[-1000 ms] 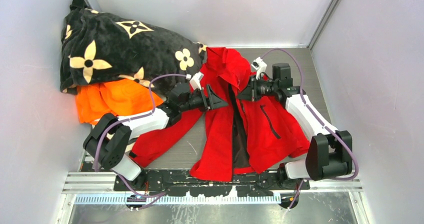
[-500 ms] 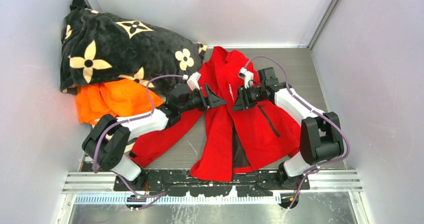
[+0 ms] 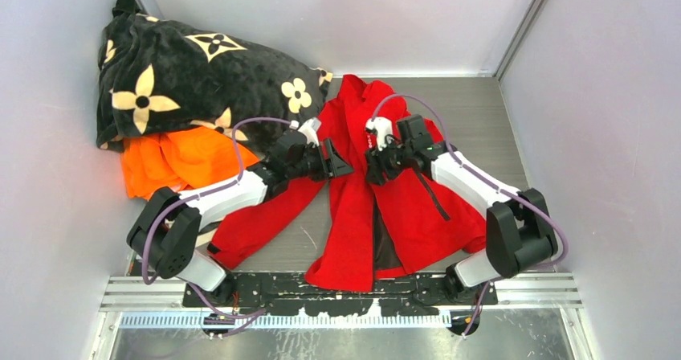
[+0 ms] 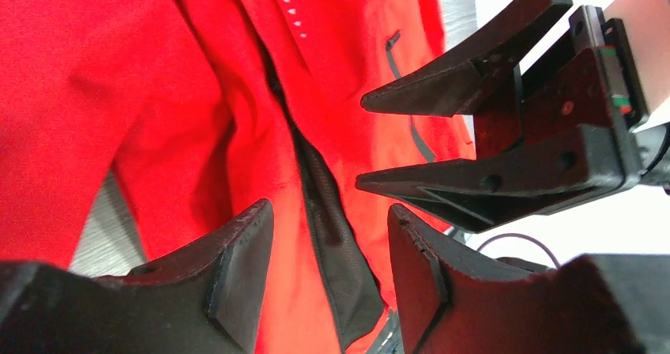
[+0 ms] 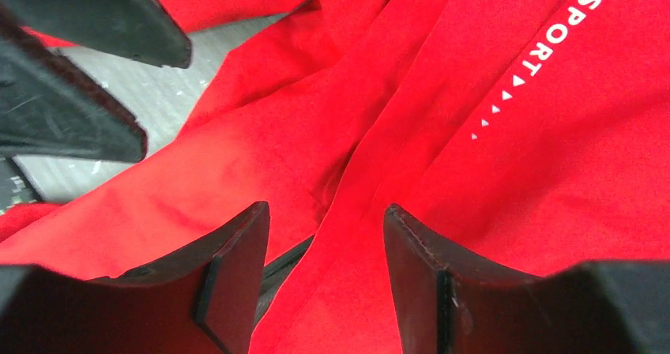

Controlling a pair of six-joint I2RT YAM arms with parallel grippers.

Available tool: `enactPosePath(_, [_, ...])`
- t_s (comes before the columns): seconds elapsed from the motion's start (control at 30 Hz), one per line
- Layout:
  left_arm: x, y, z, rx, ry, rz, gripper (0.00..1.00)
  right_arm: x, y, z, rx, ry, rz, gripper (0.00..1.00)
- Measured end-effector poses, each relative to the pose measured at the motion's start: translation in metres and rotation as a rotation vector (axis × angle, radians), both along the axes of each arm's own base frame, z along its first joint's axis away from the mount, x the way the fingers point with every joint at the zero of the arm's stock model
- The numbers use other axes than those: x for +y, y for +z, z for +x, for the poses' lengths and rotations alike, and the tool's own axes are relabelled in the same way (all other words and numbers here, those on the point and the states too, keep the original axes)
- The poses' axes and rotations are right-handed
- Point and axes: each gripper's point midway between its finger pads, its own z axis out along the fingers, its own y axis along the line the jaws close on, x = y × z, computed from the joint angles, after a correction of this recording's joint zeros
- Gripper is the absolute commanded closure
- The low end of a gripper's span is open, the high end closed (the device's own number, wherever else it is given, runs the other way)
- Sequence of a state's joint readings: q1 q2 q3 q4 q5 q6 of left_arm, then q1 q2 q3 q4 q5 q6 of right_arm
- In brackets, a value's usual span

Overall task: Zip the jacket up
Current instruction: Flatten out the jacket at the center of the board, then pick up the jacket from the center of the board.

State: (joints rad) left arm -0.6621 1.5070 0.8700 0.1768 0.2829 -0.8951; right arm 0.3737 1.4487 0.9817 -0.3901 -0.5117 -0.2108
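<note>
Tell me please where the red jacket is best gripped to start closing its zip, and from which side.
Grip the jacket by a front edge low down, near the hem, where the panels part and the dark lining shows. There the edge lies free on the table, so come from above, jaws astride the edge. Higher up the panels overlap, probably hiding it.
</note>
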Motion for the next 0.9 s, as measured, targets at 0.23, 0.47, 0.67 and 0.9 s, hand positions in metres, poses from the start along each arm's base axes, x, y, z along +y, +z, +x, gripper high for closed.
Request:
enactPosePath(0.23, [0.018, -0.009, 0.001, 0.006, 0.034, 0.067, 0.45, 0.014, -0.043, 0.008, -0.024, -0.031, -0.183, 0.43])
enactPosePath(0.47, [0.029, -0.004, -0.004, -0.021, 0.043, 0.077, 0.45, 0.005, -0.065, 0.021, -0.052, -0.095, -0.335, 0.60])
enactPosePath(0.67, [0.030, -0.005, -0.005, -0.022, 0.038, 0.086, 0.45, 0.001, -0.060, 0.028, -0.075, -0.123, -0.351, 0.68])
enactPosePath(0.9, [0.030, -0.006, -0.006, -0.016, 0.033, 0.087, 0.45, -0.005, -0.058, 0.032, -0.024, -0.152, -0.295, 0.65])
